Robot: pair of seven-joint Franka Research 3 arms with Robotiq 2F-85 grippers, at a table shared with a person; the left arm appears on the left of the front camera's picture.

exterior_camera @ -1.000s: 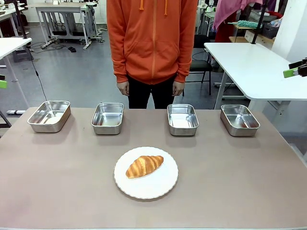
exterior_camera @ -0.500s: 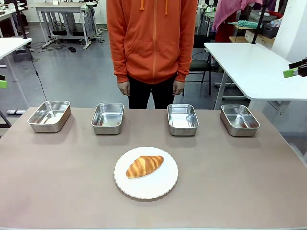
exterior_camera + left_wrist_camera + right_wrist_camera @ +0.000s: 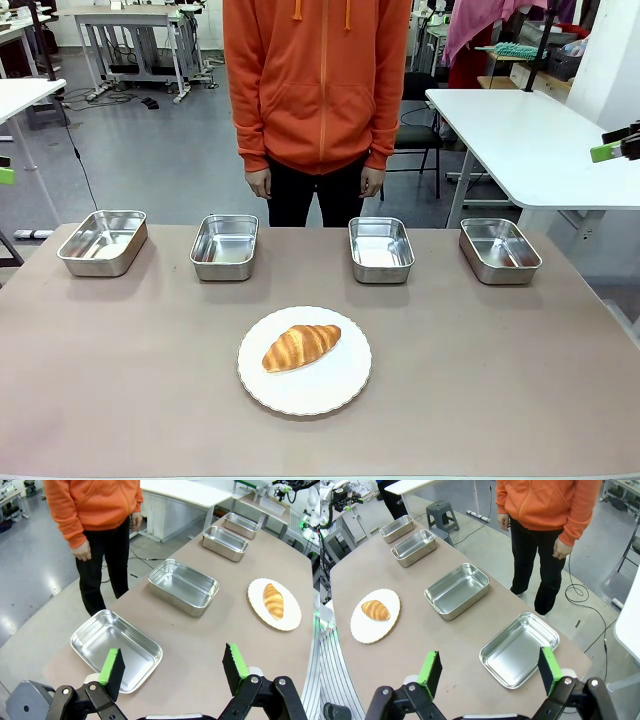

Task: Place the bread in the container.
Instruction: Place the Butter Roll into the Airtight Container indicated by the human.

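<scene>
The bread (image 3: 301, 346) is a golden-brown croissant lying on a round white plate (image 3: 322, 386) at the table's front middle. Behind it several identical steel trays stand empty in a row, from the far-left one (image 3: 102, 241) to the far-right one (image 3: 499, 250); which is the container I cannot tell. My left gripper (image 3: 173, 665) hangs open above the table's left end, over the nearest tray (image 3: 116, 647), with the bread (image 3: 273, 600) far off. My right gripper (image 3: 490, 670) is open above the right-end tray (image 3: 519, 650), the bread (image 3: 375, 610) distant.
A person in an orange hoodie (image 3: 318, 80) stands at the far edge behind the middle trays, hands hanging at their sides. A white table (image 3: 530, 140) stands beyond the right corner. Bare tabletop (image 3: 500, 380) surrounds the plate.
</scene>
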